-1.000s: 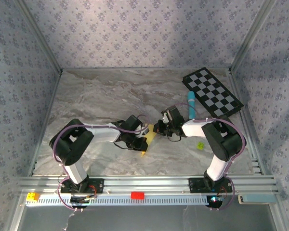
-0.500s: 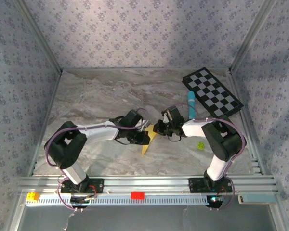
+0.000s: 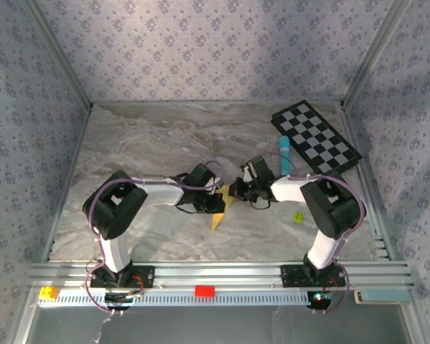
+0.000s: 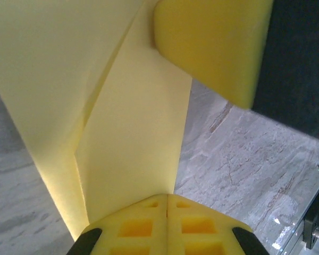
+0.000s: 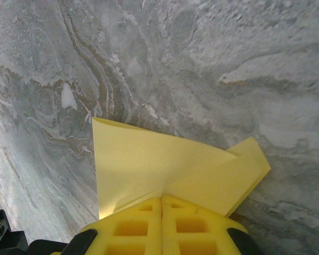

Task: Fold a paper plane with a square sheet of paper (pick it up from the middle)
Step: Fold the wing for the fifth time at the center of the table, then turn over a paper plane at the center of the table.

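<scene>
Top external: one yellow sheet [image 3: 218, 216], pressed down by left gripper [image 3: 215, 204] and right gripper [image 3: 236, 190].

Checkered board [image 3: 315, 136] back-R, blue marker [image 3: 283, 156] beside (cube [image 3: 299, 216] nearer).

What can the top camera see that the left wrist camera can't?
Top view's extras: the checkered board, the blue marker, the tiny green cube, and the whole left arm and right arm. Left wrist view's extras: the yellow paper with its folded layers up close, under the shut left gripper. Shared: the yellow paper and the marble table.
</scene>
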